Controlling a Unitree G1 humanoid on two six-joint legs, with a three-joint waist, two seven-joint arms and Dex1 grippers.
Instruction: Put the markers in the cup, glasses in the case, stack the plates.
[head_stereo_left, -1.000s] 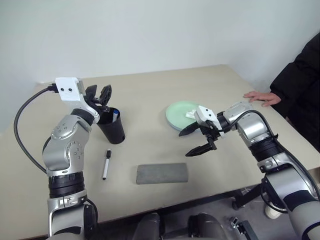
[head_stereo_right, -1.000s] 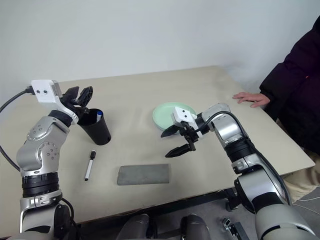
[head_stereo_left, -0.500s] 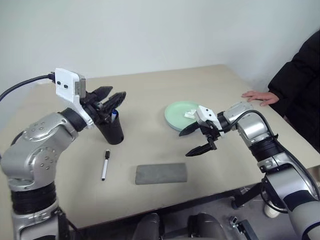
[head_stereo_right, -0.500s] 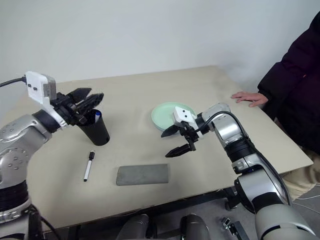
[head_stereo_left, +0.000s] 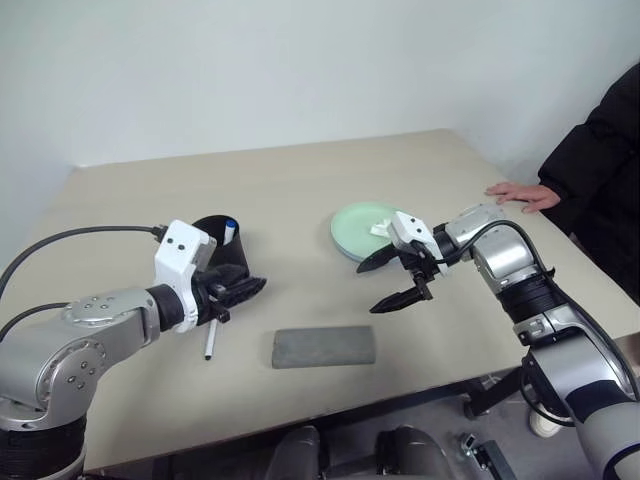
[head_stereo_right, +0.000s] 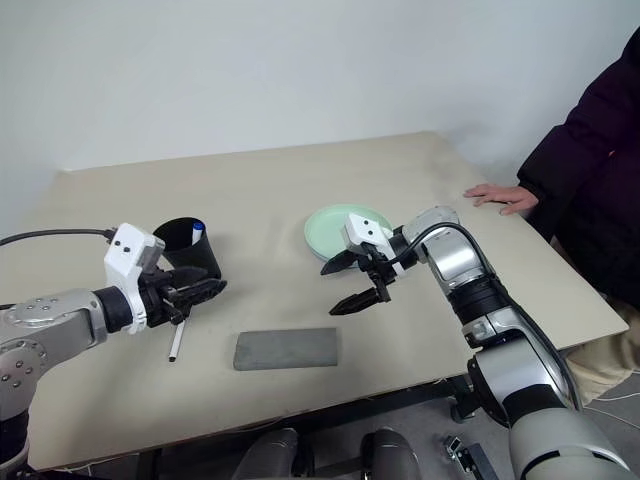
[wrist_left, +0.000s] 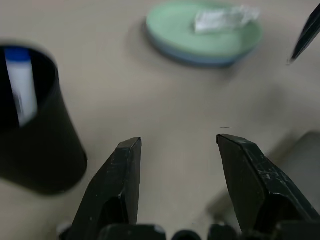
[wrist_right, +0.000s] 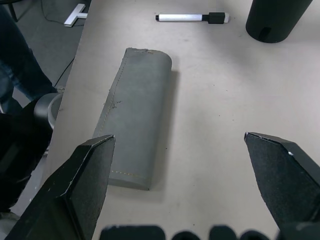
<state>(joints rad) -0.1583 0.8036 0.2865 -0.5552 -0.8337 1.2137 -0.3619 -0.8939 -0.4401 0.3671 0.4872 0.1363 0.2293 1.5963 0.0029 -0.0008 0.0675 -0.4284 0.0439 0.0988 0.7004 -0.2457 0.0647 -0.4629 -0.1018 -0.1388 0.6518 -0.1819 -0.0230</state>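
Since a second ago your left claw (head_stereo_left: 240, 290) has dropped from above the black cup (head_stereo_left: 222, 252) to just in front of it, low over the surface (head_stereo_left: 300, 180), while your right claw (head_stereo_left: 385, 282) has kept its place. Left fingers stand partly apart, holding nothing; right fingers are spread wide, also empty.

What the next move turns on: the black-capped marker (head_stereo_right: 176, 342) lies on the surface just under the left claw, its long axis running toward and away from you, cap end toward the cup. Your left arm is much the nearer one.

The grey case (head_stereo_left: 323, 346) lies shut, between the two claws. The mint green plate (head_stereo_left: 362, 229) sits on the blue one just beyond the right claw and carries a crumpled tissue (wrist_left: 226, 17). Inside the cup stands the blue-capped marker (head_stereo_left: 230, 229).
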